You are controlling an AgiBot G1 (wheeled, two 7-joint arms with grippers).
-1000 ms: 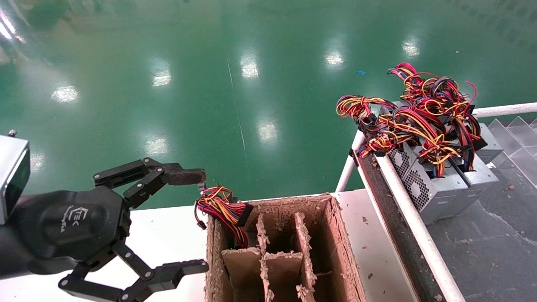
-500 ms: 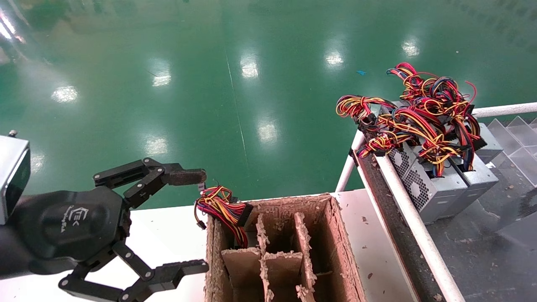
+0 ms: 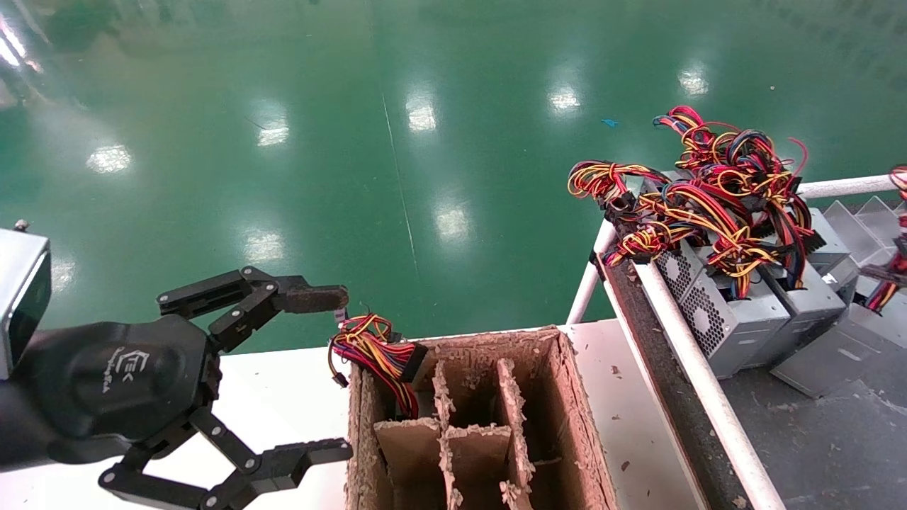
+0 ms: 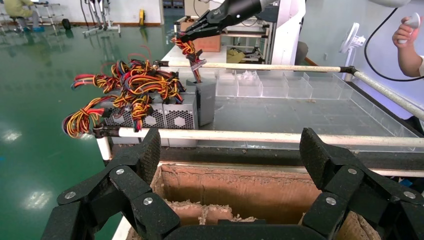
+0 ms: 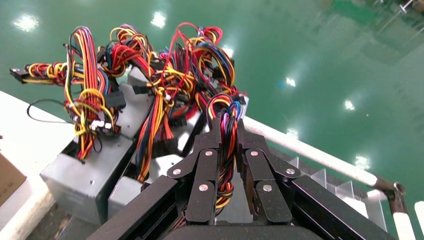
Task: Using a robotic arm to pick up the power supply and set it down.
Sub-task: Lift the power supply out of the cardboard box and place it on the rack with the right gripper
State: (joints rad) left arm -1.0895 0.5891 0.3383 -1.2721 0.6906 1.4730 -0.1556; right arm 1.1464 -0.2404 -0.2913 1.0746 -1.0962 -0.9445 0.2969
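My right gripper is shut on the twisted red, yellow and black wire bundle of a silver-grey power supply. That unit sits tilted at the right edge of the head view, beside the row of other units. From the left wrist view the right gripper pinches the wires above the grey box. My left gripper stands open and empty left of the brown cardboard divider box, and the same open gripper shows in the left wrist view.
Other power supplies with tangled wires stand behind the white rail. A wire bundle sticks out of the divider box's left compartment. Clear plastic dividers line the far side. A person's hand is beyond them.
A power supply and its wires have come into the head view from the right edge, toward the row of units. My left arm has not moved.
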